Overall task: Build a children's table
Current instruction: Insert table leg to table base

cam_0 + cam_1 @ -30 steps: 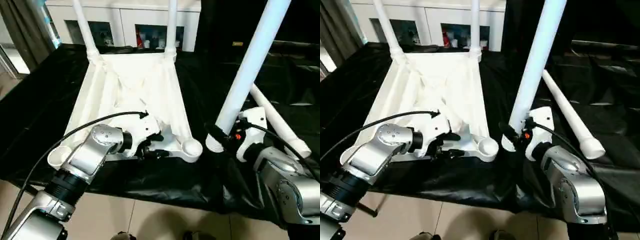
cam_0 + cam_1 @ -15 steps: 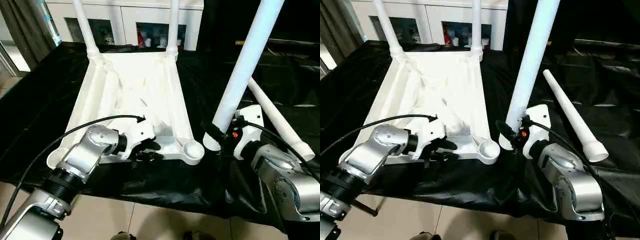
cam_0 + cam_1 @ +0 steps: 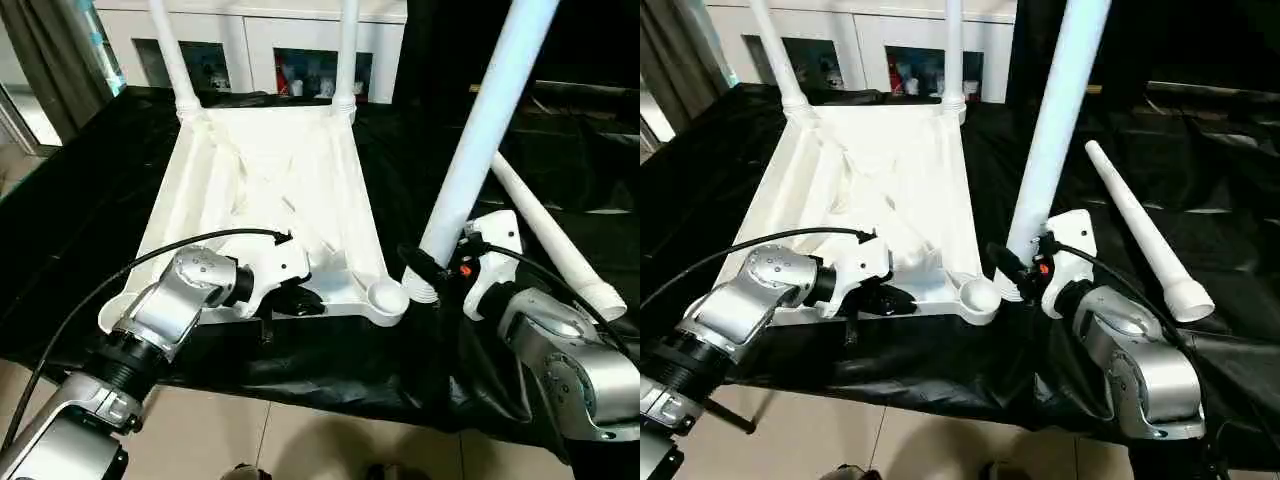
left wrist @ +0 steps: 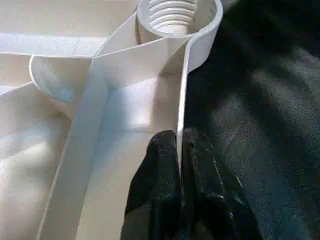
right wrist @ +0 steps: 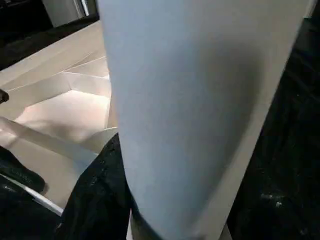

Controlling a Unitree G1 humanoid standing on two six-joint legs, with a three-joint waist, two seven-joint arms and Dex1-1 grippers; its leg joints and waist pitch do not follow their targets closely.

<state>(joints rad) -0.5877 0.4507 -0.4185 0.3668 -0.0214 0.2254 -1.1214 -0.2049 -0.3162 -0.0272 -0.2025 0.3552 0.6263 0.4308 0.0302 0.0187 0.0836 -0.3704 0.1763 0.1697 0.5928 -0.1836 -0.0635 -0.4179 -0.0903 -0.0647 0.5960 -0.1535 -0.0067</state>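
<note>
White plastic makes up the children's table, whose top (image 3: 270,180) lies upside down on a counter (image 3: 80,210) draped in black sheeting, ribbed underside facing up; two legs (image 3: 172,50) stand upright in the far corner sockets, the second (image 3: 346,50) at the far right corner; the near right corner socket (image 3: 385,296) is empty and shows its round mouth, and in the left wrist view its inner thread is plain to see.

The left tool (image 3: 300,303) sits at the near edge of the top, its two black fingers (image 4: 160,170) pressed together on the thin upright rim wall of the top, one finger on each side of it, just short of the empty socket; a black cable arcs from the silver left forearm (image 3: 165,315) to the wrist.

The right tool (image 3: 420,272) grips a third leg (image 3: 480,130) near its lower, ribbed end; the leg stands nearly upright, leaning slightly to the right at its top, with its base just beside the empty near right socket, apart from it and held above the black sheeting; the fingers stand partly spread around the tube.

A fourth leg (image 3: 550,235) lies flat on the sheeting on the right, behind the right wrist, its wide end toward the counter's near right side; white cabinets (image 3: 250,40) with dark glass doors stand beyond the counter.
</note>
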